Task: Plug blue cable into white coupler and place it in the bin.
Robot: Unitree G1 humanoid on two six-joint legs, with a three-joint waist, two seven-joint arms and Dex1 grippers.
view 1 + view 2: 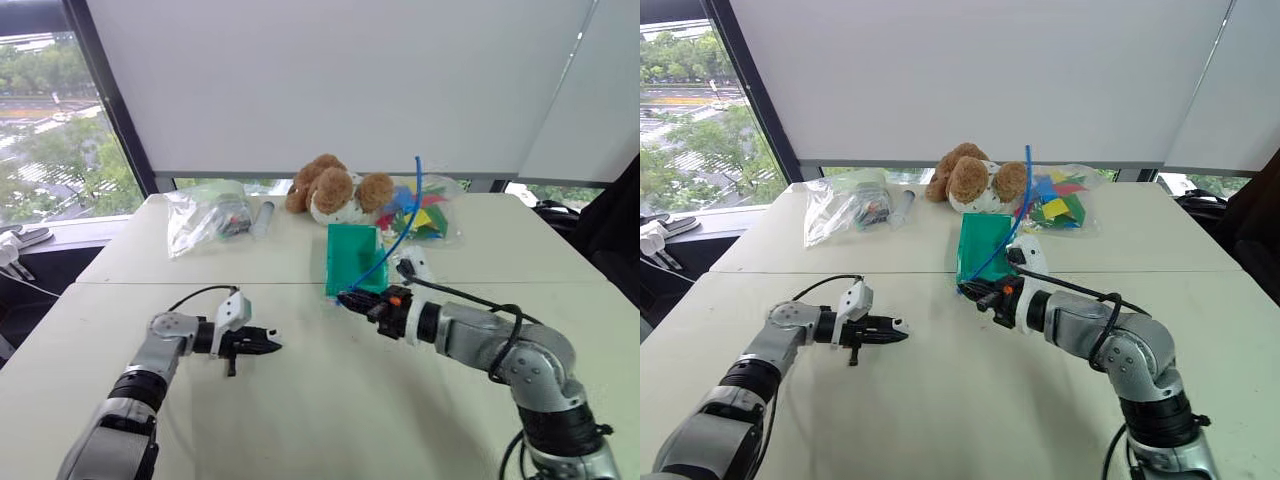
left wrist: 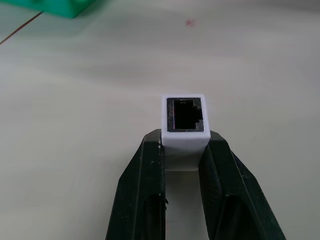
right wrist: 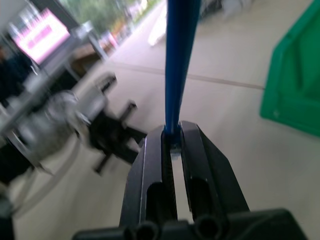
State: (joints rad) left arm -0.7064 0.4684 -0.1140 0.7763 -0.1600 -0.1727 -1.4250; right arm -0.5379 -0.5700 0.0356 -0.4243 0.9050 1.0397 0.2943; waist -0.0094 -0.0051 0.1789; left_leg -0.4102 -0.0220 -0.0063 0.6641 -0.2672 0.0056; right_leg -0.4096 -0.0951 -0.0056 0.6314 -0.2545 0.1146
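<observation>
The left tool (image 2: 182, 165) pinches the white coupler (image 2: 185, 131) by its sides, socket facing up toward the wrist camera; in the left eye view it sits at lower left over the bench (image 1: 330, 400). The right tool (image 3: 173, 137), right of centre in that view, is pressed together on the blue cable (image 3: 179, 65) close to its end, and the cord arcs up over the bin (image 1: 352, 256) at centre. To mate them well, the plug likely needs lining up square with the socket, clip side matched to the notch, then a straight push along the coupler's axis. Any tilt probably jams it or twists the coupler in the grip
</observation>
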